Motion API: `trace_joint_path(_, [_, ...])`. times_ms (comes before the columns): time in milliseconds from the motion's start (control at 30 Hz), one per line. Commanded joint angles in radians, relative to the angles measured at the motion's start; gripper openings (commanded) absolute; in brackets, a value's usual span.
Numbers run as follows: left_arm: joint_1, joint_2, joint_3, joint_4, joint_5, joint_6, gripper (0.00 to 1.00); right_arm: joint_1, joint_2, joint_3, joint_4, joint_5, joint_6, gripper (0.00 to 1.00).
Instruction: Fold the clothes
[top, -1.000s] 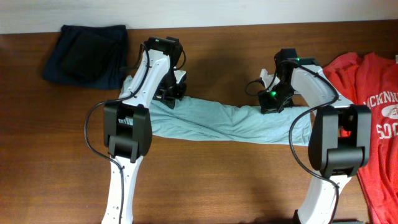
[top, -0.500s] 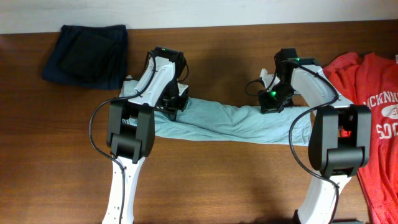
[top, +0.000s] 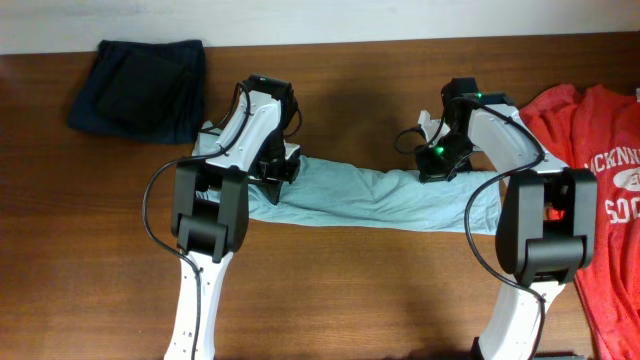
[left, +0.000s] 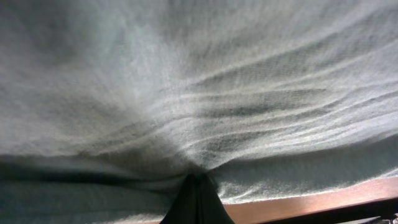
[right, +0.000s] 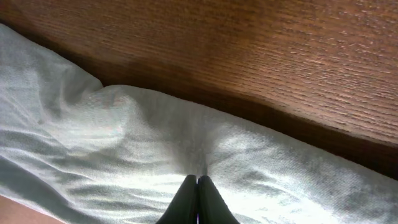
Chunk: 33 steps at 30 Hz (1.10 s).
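Now your left gripper (top: 276, 172) and right gripper (top: 438, 166) are each pinched shut on the pale grey-teal T-shirt (top: 370, 197), bunched in a band across the table (top: 330, 290). Red T-shirt (top: 600, 190) lies apart at the right edge.

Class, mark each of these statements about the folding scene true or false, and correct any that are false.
1. The left gripper and the right gripper are each shut on the pale grey-teal T-shirt. True.
2. The red T-shirt lies at the left end of the table. False: it lies at the right end.
3. A dark garment lies near the table's far left corner. True.
4. The pale grey-teal T-shirt is spread out flat. False: it is bunched into a long narrow band between the grippers.
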Motion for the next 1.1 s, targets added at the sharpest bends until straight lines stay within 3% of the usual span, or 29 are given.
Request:
trace_joint_path(0, [-0.003, -0.019, -0.042, 0.013, 0.004, -0.01, 0.0, -0.006, -0.005, -0.01, 0.0, 0.015, 0.006, 0.06])
trace_joint_path(67, [-0.003, -0.019, -0.077, 0.023, 0.004, -0.01, 0.0, -0.006, -0.005, -0.01, 0.0, 0.015, 0.006, 0.1])
trace_joint_path(433, [-0.003, -0.079, -0.108, 0.061, -0.002, -0.01, 0.01, -0.006, -0.005, -0.01, -0.003, 0.015, 0.006, 0.1])
trace_joint_path(767, [0.038, -0.259, -0.05, 0.26, 0.008, -0.068, 0.01, -0.006, -0.021, 0.028, -0.01, -0.015, 0.017, 0.09])
trace_joint_path(867, [0.073, -0.26, -0.051, 0.278, 0.008, -0.07, 0.07, -0.006, -0.022, 0.049, -0.019, -0.015, 0.017, 0.1])
trace_joint_path(1067, [0.119, -0.211, -0.093, 0.288, 0.007, -0.069, 0.08, -0.007, -0.022, 0.047, -0.013, -0.006, 0.016, 0.17])
